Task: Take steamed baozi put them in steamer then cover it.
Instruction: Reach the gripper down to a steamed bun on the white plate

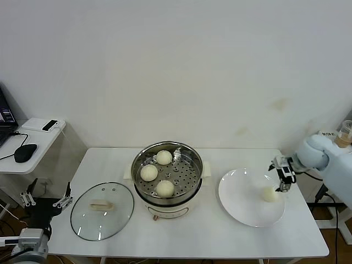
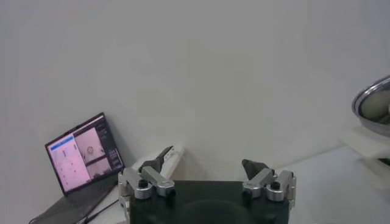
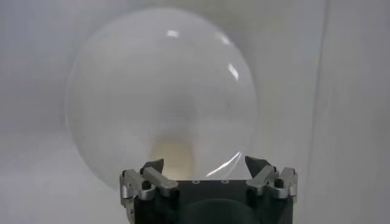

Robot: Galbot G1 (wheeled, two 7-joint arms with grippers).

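So you've got 3 baozi [image 1: 157, 172] in the steamer [image 1: 167, 177], 1 baozi [image 1: 269, 194] on the plate [image 1: 242, 203]; right gripper [image 1: 284, 181] above it, spread wide w/ nothing held, left gripper [image 1: 46, 201] parked, same.

Before me stands a white bench [image 1: 181, 236] against a plain off-white wall [image 1: 181, 66] showing faint yellowish stains at my right. At my left, a small white side table [image 1: 22, 148] carries a black mouse [image 1: 25, 152] and an open laptop [image 2: 82, 159].

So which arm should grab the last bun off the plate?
Right. The right gripper is open and poised over the last bun on the plate. The left gripper is parked off the table's left edge, left of the lid.
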